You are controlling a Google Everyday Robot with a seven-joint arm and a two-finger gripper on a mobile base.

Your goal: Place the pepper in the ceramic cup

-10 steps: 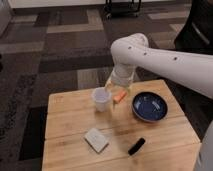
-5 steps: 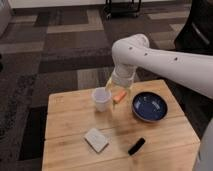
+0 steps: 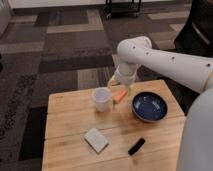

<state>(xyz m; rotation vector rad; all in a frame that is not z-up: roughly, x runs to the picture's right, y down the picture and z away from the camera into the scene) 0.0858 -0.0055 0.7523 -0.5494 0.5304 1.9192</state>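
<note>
- A slight change against the frames a second and half a second ago: arm and gripper have moved, every object on the table sits where it did.
- The two-finger gripper [image 3: 120, 92] hangs under the white robot arm [image 3: 165, 60], over the back part of the light wooden table [image 3: 70, 120], just right of the small white glossy ceramic cup [image 3: 102, 99].
- Fingers are open, not clamped on the small orange-red tapered pepper [image 3: 119, 96]. The pepper is tilted, just beside the cup's right wall, outside the cup and lower than its rim.
- The cup stands upright, mouth open to the top, near the table's back edge.
- The wide dark-blue bowl [image 3: 149, 107] sits to the right of the pepper, apart from it, near the table's right edge.
- The pale rectangular block [image 3: 96, 139] lies toward the front, well apart from the cup. The black bar-shaped object [image 3: 136, 146] lies near the front edge, to the right of the block.
- Open room: bare wood to the left of the cup and between the cup and the block. The gap between cup and bowl is narrow and taken up by the gripper.
</note>
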